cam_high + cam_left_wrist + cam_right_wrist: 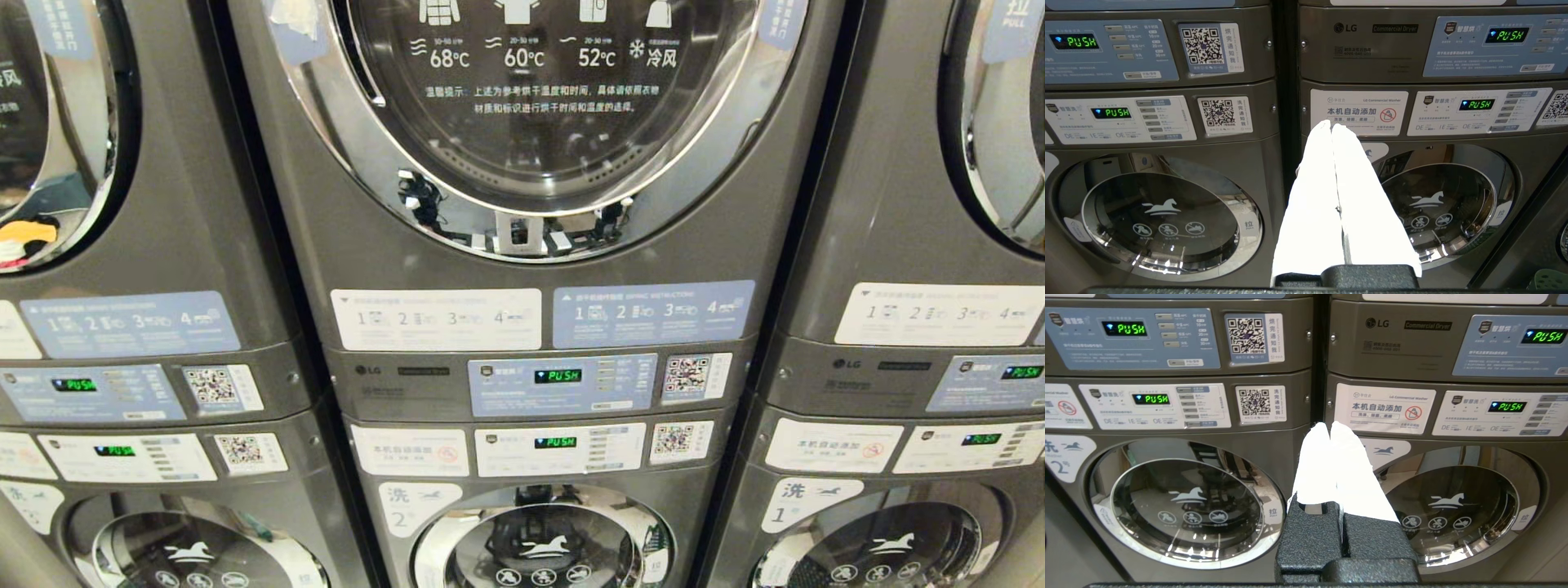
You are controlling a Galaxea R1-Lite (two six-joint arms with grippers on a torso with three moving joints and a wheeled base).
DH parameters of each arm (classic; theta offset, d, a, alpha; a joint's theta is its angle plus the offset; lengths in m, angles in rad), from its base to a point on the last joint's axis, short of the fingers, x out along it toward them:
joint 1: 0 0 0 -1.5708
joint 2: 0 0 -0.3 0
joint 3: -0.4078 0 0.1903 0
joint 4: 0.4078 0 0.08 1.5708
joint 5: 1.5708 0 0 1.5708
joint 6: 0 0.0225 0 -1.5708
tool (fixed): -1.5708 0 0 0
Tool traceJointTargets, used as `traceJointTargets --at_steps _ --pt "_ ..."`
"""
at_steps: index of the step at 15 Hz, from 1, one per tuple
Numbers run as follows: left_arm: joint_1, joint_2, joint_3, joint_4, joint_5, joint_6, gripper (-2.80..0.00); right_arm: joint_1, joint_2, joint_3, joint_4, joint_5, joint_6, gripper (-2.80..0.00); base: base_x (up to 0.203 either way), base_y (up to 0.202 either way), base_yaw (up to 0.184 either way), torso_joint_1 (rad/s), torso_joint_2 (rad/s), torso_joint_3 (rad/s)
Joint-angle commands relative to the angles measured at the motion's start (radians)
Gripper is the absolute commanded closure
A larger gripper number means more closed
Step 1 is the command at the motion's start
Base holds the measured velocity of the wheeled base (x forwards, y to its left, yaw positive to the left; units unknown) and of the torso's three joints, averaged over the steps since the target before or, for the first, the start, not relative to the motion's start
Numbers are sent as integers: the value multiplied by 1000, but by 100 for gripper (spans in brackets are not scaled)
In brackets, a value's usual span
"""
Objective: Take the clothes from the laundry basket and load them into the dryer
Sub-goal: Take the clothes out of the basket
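Head view: a row of stacked grey metal laundry machines. The middle upper unit, the grey front-loading dryer (563,106) with round chrome-rimmed glass door, faces the camera, door closed; beneath it sits a grey washer (539,547) with a round glass door. Green "PUSH" display (558,376) glows on the dryer's control panel. Left gripper (1331,127) and right gripper (1329,428), white fingers pressed together and empty, point at the lower washers. A green perforated basket edge (1549,279) shows low beside the machines; no clothes visible in it.

Even, bright light; glare flares on the chrome door rings (457,208) and whites out both claws' fingers (1310,196).
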Motion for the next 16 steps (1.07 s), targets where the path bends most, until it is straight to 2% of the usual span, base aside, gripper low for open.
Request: traceJointTargets --at_steps 1,16 --pt "0 0 0 0 0 0 0 0 0 0 1 0 -2 0 0 0 0 -76 158 92" --pt "0 0 0 0 0 0 0 0 0 -1 1 0 -3 0 0 0 0 -80 171 94"
